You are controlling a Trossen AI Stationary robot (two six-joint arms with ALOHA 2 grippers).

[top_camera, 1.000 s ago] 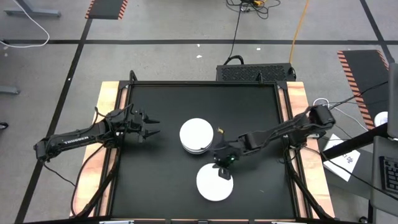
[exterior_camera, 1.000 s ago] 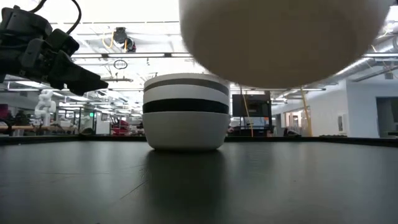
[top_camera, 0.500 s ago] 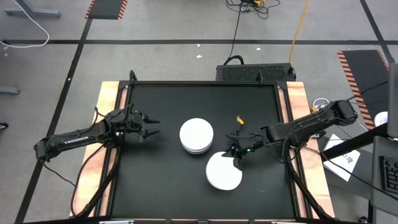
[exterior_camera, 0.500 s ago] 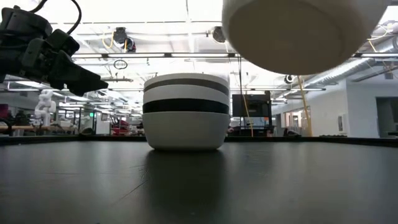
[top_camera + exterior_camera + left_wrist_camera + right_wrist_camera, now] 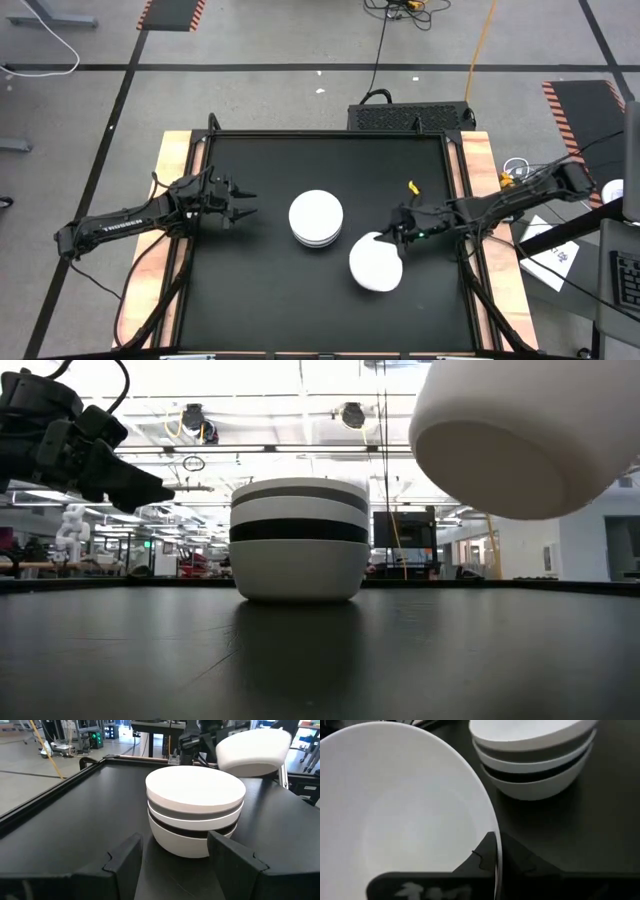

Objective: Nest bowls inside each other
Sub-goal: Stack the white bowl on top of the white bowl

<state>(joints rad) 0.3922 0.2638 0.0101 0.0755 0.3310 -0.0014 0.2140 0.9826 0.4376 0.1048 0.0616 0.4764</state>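
Note:
Several nested bowls form a stack (image 5: pixel 316 219) at the table's middle, showing white, grey and black bands in the low view (image 5: pixel 300 540), and its bottom bowl rests on the black tabletop. My right gripper (image 5: pixel 398 238) is shut on one more white bowl (image 5: pixel 376 263), held in the air right of and nearer than the stack (image 5: pixel 535 755). My left gripper (image 5: pixel 240 206) hovers open to the left of the stack (image 5: pixel 195 815), its fingers pointing at it without touching. My right gripper pinches the white bowl's rim (image 5: pixel 495 851) on the side facing the table's far edge, one finger inside the bowl and one outside. The fingers come in from the right, slanting down. The bowl (image 5: pixel 530 430) is lifted clear of the table and tilted.
The black tabletop (image 5: pixel 250 290) has a raised frame with wooden strips on its left and right sides (image 5: pixel 172 180). A dark box (image 5: pixel 410 116) sits beyond the far edge. Cables and papers lie off the table on the right (image 5: pixel 550 250).
My right gripper has carried the white bowl, lifted clear, from the near middle of the table toward the right and somewhat toward the far edge, staying shut on the rim. The bowl has tipped more. The left arm and the stack have kept still.

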